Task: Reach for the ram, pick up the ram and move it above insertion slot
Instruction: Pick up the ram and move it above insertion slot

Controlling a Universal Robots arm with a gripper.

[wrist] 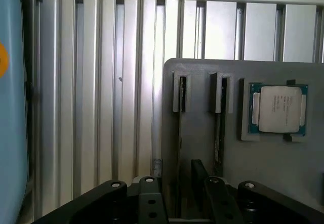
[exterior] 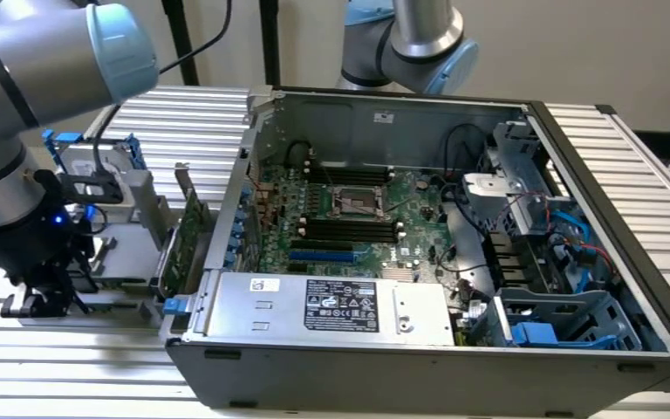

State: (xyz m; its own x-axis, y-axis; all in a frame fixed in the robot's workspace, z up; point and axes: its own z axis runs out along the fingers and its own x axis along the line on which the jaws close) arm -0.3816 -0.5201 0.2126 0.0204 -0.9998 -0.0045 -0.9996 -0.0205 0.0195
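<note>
My gripper (wrist: 180, 201) part open, holding nothing, over grey holder (wrist: 200, 133) near table (wrist: 101, 107) edge. Wrist view: ram (wrist: 219, 133) edge-on in holder slot, CPU (wrist: 277, 107) beside it. Exterior view: open case (exterior: 428, 349), motherboard (exterior: 347, 214) apart from me.

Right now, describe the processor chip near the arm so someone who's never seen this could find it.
On the ribbed metal table lies a flat grey tray. The processor chip sits in a square recess of that tray, beside two narrow slotted holders. It is the only square piece there, with a silver lid and a greenish border.
</note>
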